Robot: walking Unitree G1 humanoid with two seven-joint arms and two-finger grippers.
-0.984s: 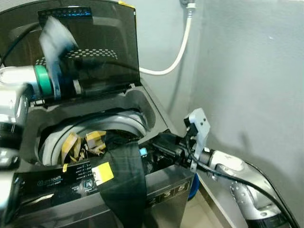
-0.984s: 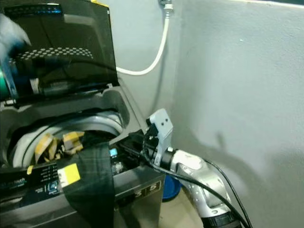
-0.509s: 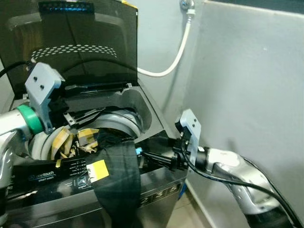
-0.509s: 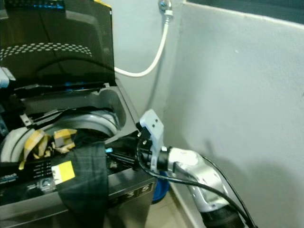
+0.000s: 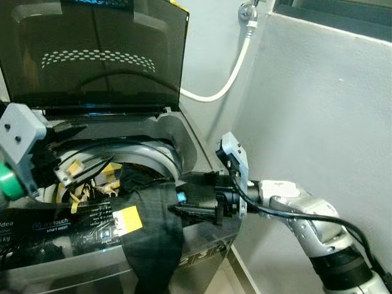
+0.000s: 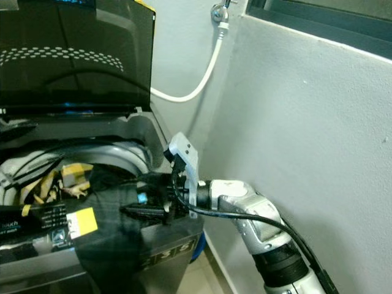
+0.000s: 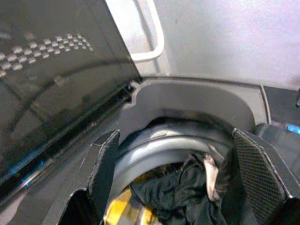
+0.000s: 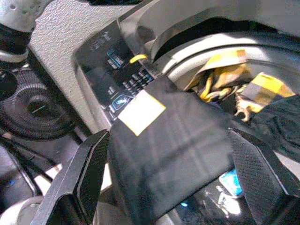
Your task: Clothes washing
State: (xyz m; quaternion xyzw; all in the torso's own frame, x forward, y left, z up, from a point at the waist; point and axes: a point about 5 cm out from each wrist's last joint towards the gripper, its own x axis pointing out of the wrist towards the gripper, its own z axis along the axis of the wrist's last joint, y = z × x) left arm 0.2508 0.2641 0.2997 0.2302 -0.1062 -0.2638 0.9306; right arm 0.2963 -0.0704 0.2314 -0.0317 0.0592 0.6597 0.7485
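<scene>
One top-loading washing machine point(image 5: 202, 242) stands against a grey wall point(image 5: 318, 122) with its single dark tinted lid point(image 5: 92, 55) raised upright. One white hose point(image 5: 229, 73) runs from a tap fitting down behind the machine. Two garments can be counted: a dark plaid garment point(image 5: 153, 226) with one yellow label point(image 5: 127, 218), draped over the front control panel point(image 5: 55, 226) with one end in the drum point(image 5: 153, 160) and the other hanging down the front; and a yellow-patterned cloth point(image 5: 82, 174) lying inside the drum beside it. The right gripper point(image 5: 184, 205) sits at the machine's front right corner, level with the panel, its jaws spread wide on either side of the dark garment without closing on it. The left gripper point(image 5: 76, 171) is at the drum's left rim, jaws also wide and empty. The right wrist view shows the plaid weave, the label point(image 8: 140, 111) and the panel's printed icons point(image 8: 117, 70). The left wrist view shows the drum's grey inner ring point(image 7: 173, 145) and crumpled dark fabric point(image 7: 178, 192) below it.
</scene>
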